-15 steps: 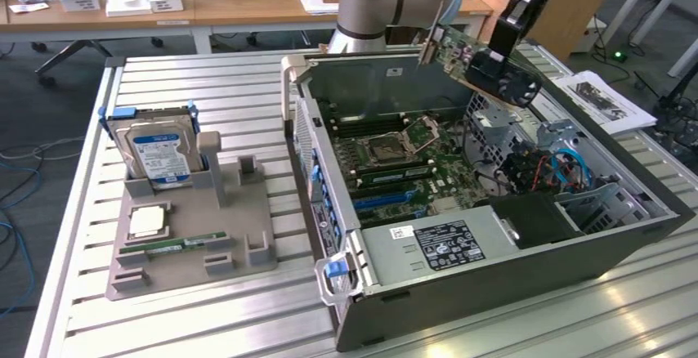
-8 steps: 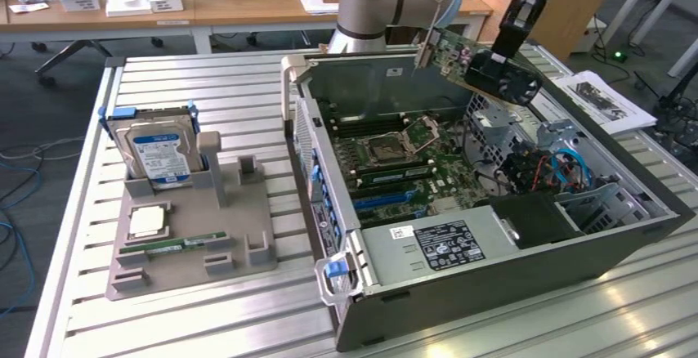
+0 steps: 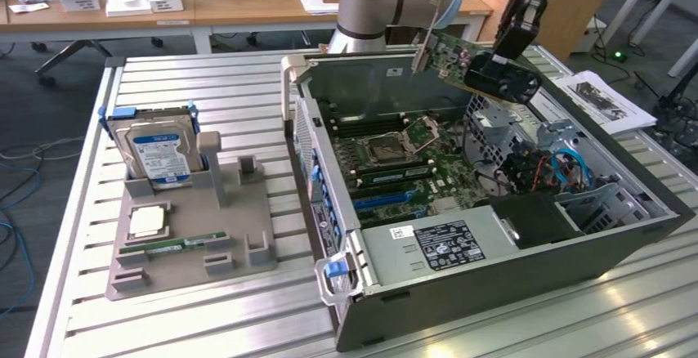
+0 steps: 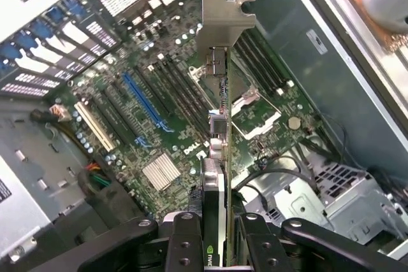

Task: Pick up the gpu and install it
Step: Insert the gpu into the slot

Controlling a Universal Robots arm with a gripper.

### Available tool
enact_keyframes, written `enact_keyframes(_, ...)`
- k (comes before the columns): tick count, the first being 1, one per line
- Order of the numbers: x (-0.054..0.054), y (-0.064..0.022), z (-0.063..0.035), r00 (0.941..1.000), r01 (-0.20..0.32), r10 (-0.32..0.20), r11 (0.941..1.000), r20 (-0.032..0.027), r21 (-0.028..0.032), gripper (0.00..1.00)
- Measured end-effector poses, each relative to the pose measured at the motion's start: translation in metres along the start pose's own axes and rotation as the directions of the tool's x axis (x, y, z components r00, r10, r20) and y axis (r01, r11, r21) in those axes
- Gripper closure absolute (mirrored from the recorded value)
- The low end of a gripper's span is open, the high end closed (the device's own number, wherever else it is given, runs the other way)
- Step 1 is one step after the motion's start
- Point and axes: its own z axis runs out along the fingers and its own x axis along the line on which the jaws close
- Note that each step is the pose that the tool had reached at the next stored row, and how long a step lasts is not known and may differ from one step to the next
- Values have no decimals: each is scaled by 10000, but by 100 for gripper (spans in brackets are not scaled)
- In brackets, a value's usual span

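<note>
The gpu (image 3: 456, 55) hangs over the open case (image 3: 491, 293); the hard drive (image 3: 158, 155) stands beside it.

The exterior camera sits high and well back, looking down at a slant across the ribbed silver metal table (image 3: 196, 80) into the open grey computer case (image 3: 491, 293). The wrist camera sits close, probably just behind the black gripper (image 4: 221, 227), facing along the edge-on dark gpu card (image 4: 218, 122) onto the green motherboard (image 4: 159, 125). Both views share that board.
</note>
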Motion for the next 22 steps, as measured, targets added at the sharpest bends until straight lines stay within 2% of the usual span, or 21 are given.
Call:
enact_keyframes(6, 0, 0, 6, 9959, 899, -899, 9959, -59, -22, 73)
enact_keyframes(11, 0, -1, 11, 9863, 1646, -1647, 9863, -106, -45, 73)
enact_keyframes(17, 0, -1, 16, 9668, 2550, -2551, 9669, -162, -79, 73)
enact_keyframes(22, 0, -1, 21, 9443, 3282, -3283, 9446, -206, -109, 73)
